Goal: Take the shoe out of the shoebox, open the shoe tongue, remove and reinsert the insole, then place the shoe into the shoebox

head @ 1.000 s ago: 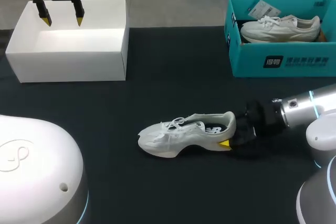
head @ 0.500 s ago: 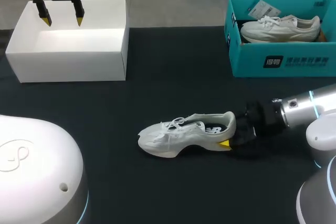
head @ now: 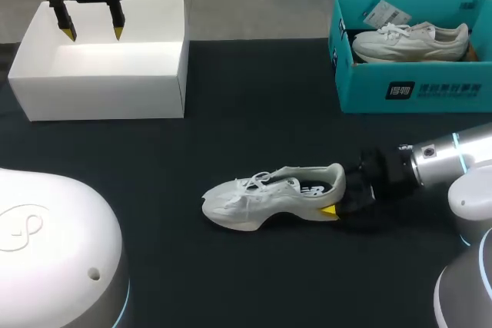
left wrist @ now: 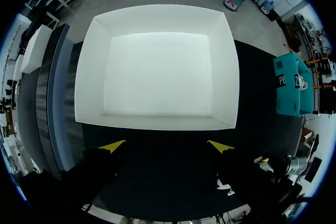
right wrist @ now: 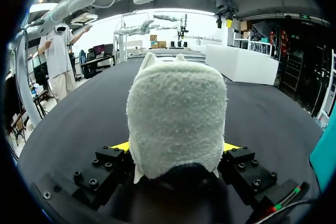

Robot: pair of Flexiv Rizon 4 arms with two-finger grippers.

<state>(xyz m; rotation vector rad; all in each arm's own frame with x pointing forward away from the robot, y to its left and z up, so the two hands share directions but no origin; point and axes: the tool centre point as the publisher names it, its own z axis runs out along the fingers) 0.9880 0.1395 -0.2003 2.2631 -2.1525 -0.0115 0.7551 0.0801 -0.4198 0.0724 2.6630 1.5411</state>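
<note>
White shoe [head: 269, 196] out of its box and down on the black table [head: 231, 128], sole down, laces up. Toe toward the left arm's side, heel toward the right arm's.

Right at that heel: right pincer [head: 342, 197], low over the table and clenched on the shoe. One yellow tip showing under the heel's near edge, the other hidden behind the shoe. Same story up close from the right wrist: nubby back of the shoe [right wrist: 176, 114] filling the whole gap of the pincer [right wrist: 176, 147], with yellow fingertips [right wrist: 119, 145] pressed in against both flanks. Right arm stretching straight back from the heel.

Now further out. Well apart from the shoe, back and to the left of its toe: open white box [head: 100, 97]. Above that box, far from the shoe: left pincer [head: 93, 31], released, yellow tips spread wide and pointing down, touching nothing. From the left wrist, looking straight down: white box [left wrist: 89, 77] spread out ahead of the pincer [left wrist: 167, 146], fingers wide apart over dark table on the box's shoe-ward side.

On the other side, well behind the shoe and to the right of its heel: teal shoebox [head: 407, 90], open on top. Inside it, a second white shoe [head: 411, 40], toe toward the left like the one on the table, and a paper tag [head: 384, 13] tucked in behind. Same teal shoebox [left wrist: 287, 90] in the left wrist view too, off beyond the white box's corner.
</note>
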